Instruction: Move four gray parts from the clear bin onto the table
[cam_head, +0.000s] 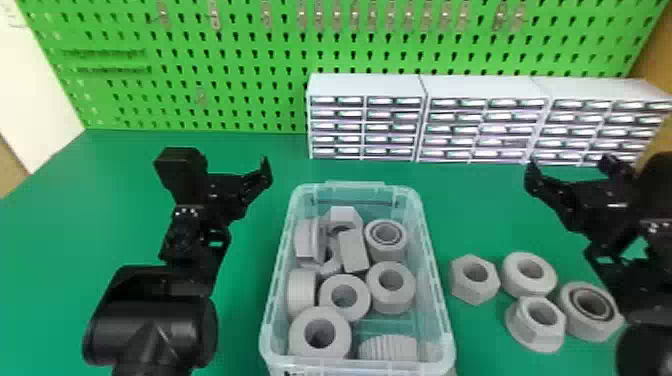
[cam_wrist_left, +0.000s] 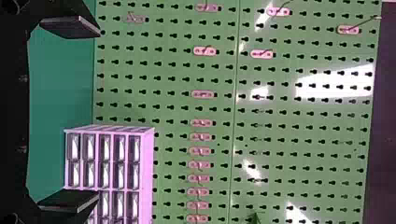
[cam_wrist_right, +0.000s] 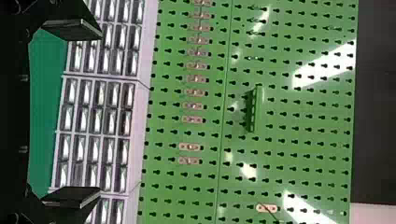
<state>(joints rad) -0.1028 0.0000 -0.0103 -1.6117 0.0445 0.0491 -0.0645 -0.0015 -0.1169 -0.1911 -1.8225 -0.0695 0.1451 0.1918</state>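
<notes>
Bin, clear, holds gray parts in the head view; right of it on the desk lie four more, including a hex nut and flange nut. Left hand hangs left of the bin, right hand right. Left wrist view: fingers spread. Right wrist view: fingers likewise.

Workshop bench; green pegboard with hooks; small-drawer cabinets

Drawer cabinets (three, side by side) stand before a green pegboard.
</notes>
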